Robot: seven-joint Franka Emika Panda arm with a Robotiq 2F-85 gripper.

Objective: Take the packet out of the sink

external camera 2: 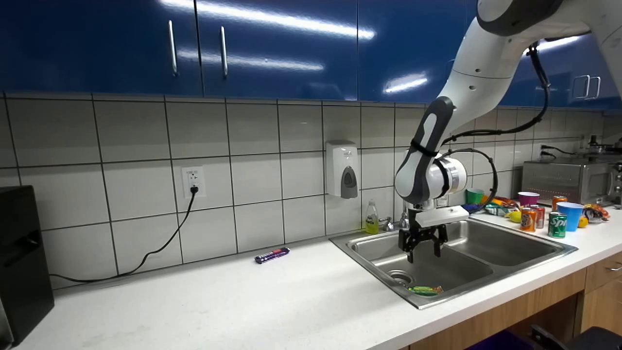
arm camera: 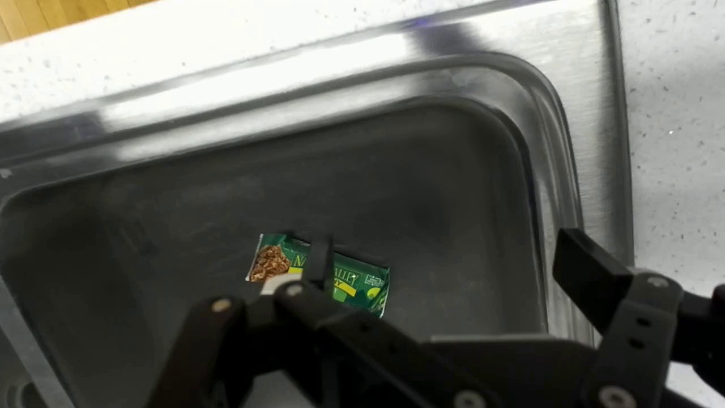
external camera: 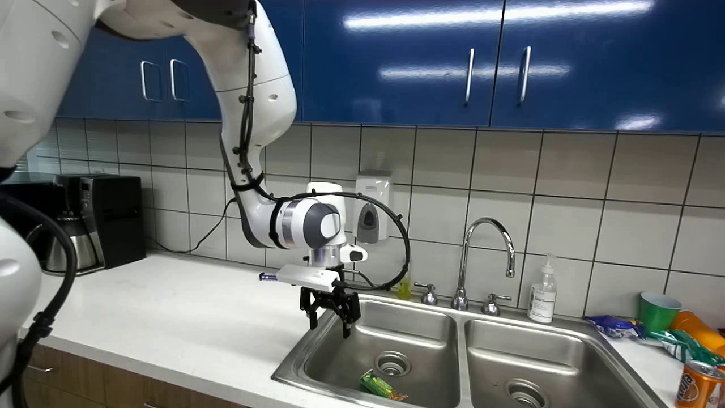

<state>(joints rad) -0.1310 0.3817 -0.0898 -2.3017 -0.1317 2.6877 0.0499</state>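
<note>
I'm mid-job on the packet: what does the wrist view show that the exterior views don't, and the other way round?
Only the wrist view: partly legible lettering on the packet, and speckles in the counter.

Only the exterior views: the wall dispenser, the purple-wrapped item on the counter, and the drain near the packet.

Shared by all: the packet lying in the sink, and the gripper, open and holding nothing.
</note>
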